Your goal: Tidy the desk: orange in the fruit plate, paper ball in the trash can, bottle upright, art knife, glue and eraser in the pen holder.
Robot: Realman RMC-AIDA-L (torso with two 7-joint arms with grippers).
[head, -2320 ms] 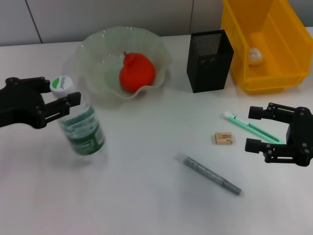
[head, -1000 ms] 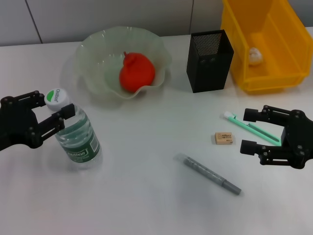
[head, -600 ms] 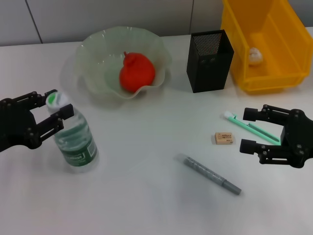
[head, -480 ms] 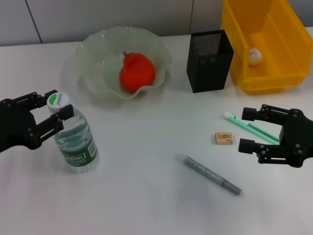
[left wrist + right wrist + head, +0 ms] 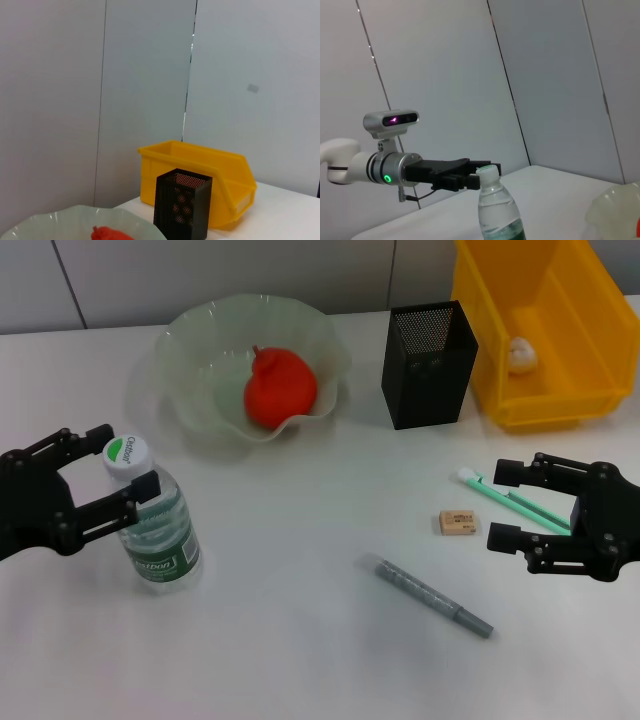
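On the tabletop [image 5: 300, 640], the bottle [image 5: 150, 515] is shown upright between the spread fingers of the left claw [image 5: 105, 472], which are parted around its cap with no grip seen. The right claw [image 5: 505, 505] is held open just beside the eraser [image 5: 459, 523] and over the art knife [image 5: 512, 498], empty. The glue [image 5: 428, 596] lies nearby. The orange [image 5: 280, 388] is seated in the fruit plate [image 5: 190, 335]; the paper ball [image 5: 518, 353] is contained in the trash can [image 5: 560, 390], beside the pen holder [image 5: 430, 365].
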